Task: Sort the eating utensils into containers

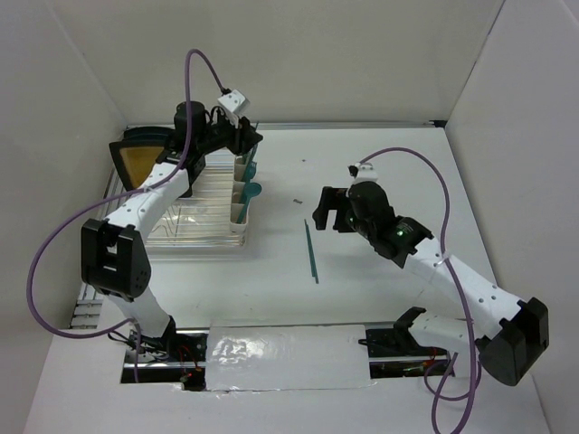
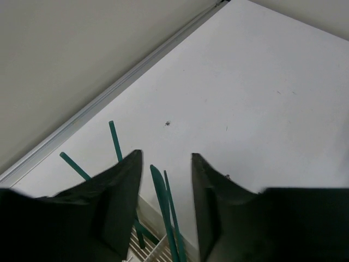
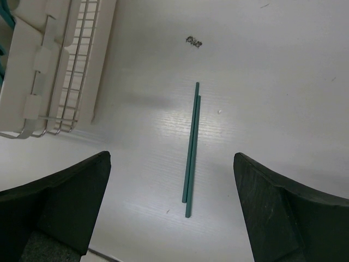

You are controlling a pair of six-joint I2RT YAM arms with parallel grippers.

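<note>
Lying side by side on the table (image 1: 389, 172), right of the cutlery cups (image 1: 241, 192), the pair of slim teal sticks (image 3: 191, 153) looks light, stiff and slippery; pinch both mid-length. The right gripper (image 3: 170, 158) hovers above them, jaws wide apart. The left gripper (image 2: 166, 154) has its jaws apart, with upright teal handles (image 2: 161, 185) between them; which cup holds them is hidden
</note>
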